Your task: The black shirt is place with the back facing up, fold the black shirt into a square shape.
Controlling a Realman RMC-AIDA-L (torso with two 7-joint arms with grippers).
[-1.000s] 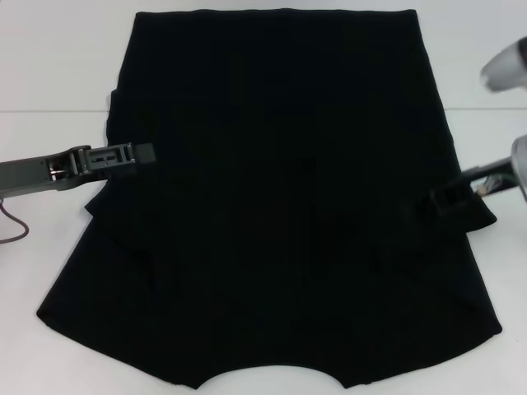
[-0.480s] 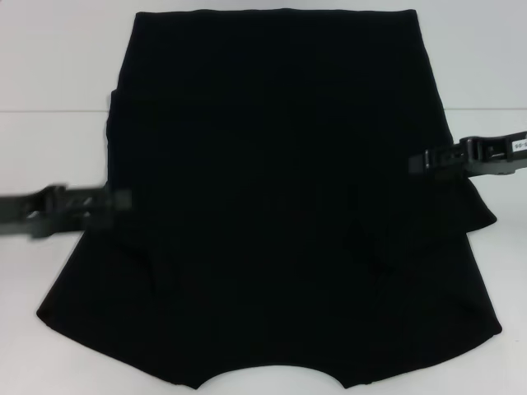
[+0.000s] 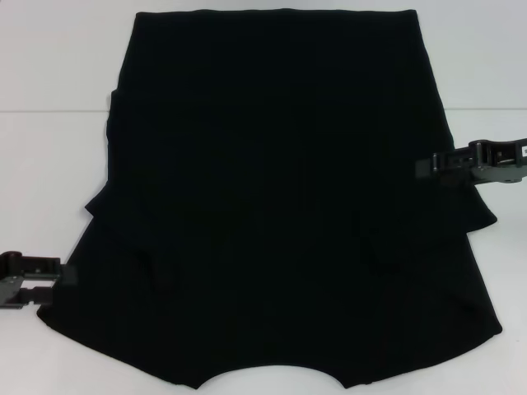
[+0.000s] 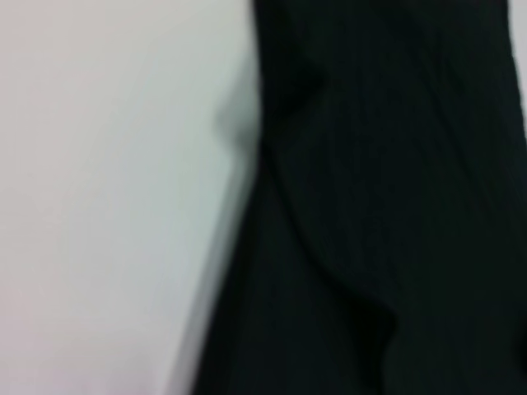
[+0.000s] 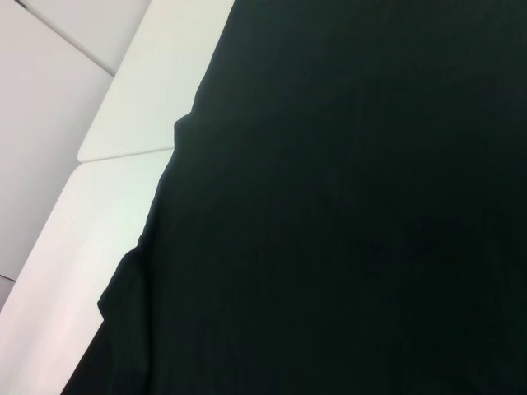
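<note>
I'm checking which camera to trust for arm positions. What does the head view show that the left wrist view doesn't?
Only the head view shows the left gripper at the near left edge of the black shirt, the right gripper at its right edge, the shirt's whole outline and curved neckline. The left wrist view gives a close look at one folded side edge. Both show shirt on the white table.
</note>
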